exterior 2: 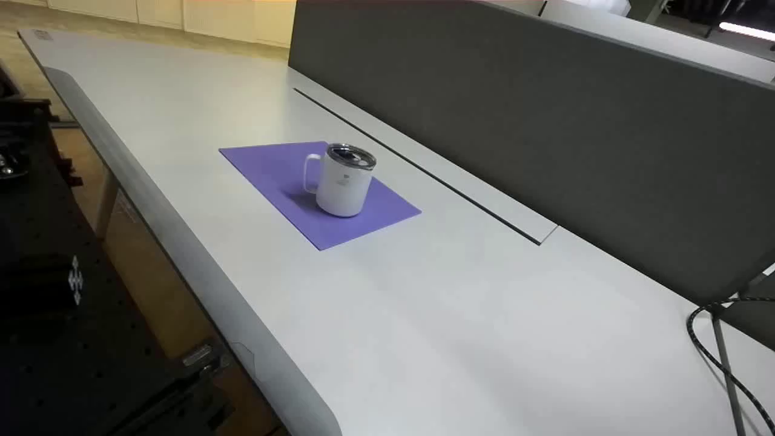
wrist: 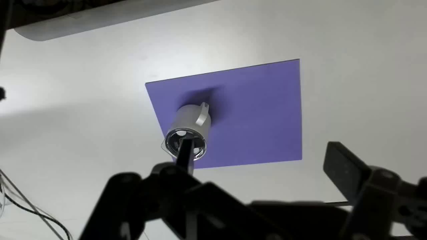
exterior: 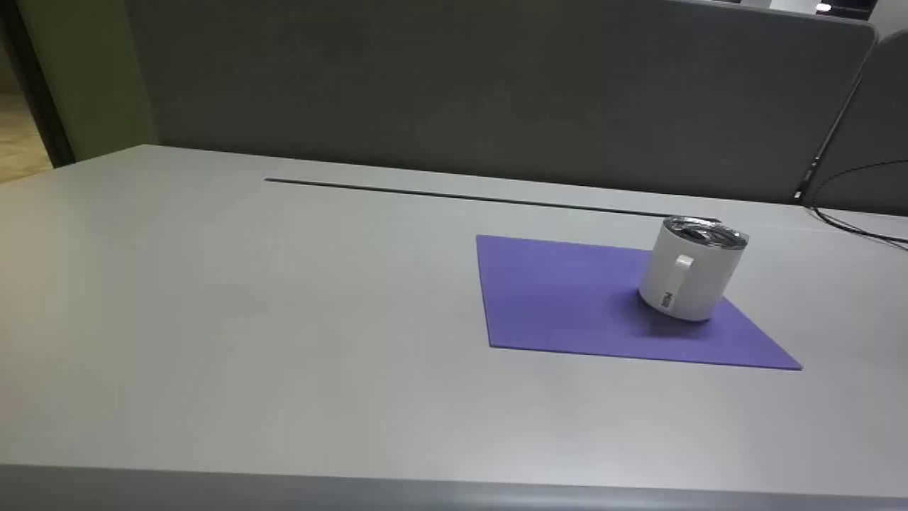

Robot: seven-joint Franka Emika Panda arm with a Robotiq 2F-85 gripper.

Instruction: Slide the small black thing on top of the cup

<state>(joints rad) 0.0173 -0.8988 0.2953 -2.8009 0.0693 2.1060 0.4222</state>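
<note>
In an exterior view, we are seeing a white mug point(exterior 2: 342, 192), lid point(exterior 2: 351, 157) at twelve o'clock, handle point(exterior 2: 306, 173) at nine; our gripper point(wrist: 260, 148) is gaping wide.

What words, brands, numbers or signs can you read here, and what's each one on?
"MIIR", sideways by the lower end of the handle of the white cup; blurry, so letter case is uncertain.
Small printed mark on the cup's side: too small to read.
Label-like patch at a corner of the table: too small to read.
</note>
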